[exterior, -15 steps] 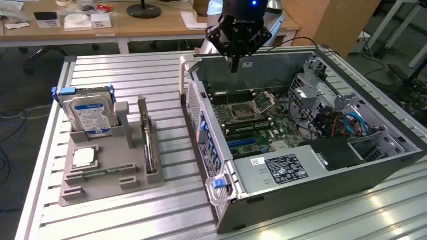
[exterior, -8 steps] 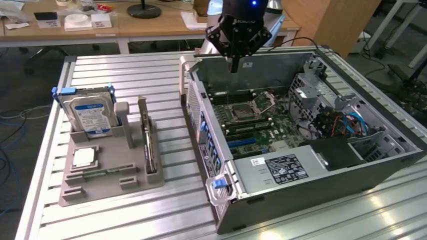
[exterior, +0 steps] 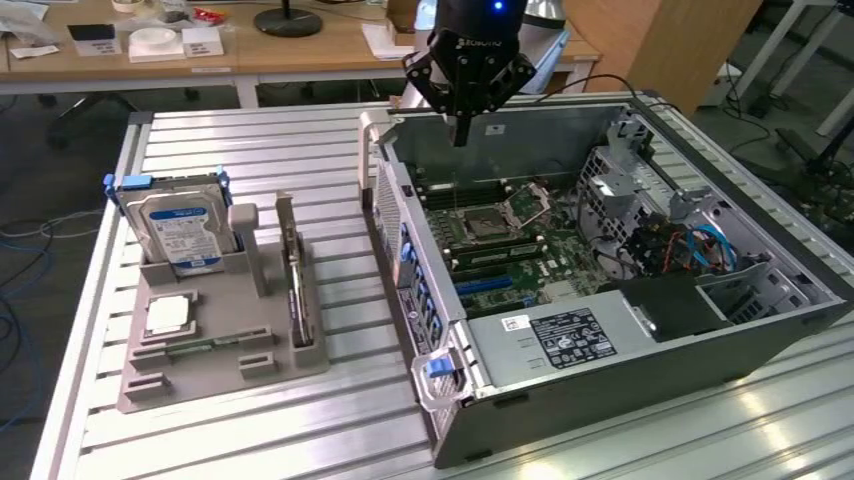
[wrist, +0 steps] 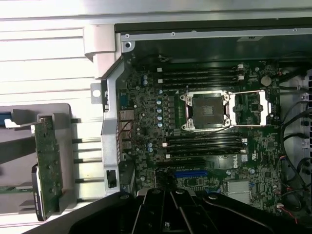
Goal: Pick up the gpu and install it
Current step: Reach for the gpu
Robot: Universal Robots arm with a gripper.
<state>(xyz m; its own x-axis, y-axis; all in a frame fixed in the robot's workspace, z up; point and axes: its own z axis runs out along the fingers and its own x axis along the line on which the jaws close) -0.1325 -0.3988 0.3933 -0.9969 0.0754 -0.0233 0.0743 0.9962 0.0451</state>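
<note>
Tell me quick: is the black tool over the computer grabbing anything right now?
Tool: closed, holding nothing, hanging above the open grey metal computer case.

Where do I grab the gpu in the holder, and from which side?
Probably the top edge, from straight above, pinching across its thin faces: the gpu stands on edge in the gray holder, lower part sunk in a slot.
</note>
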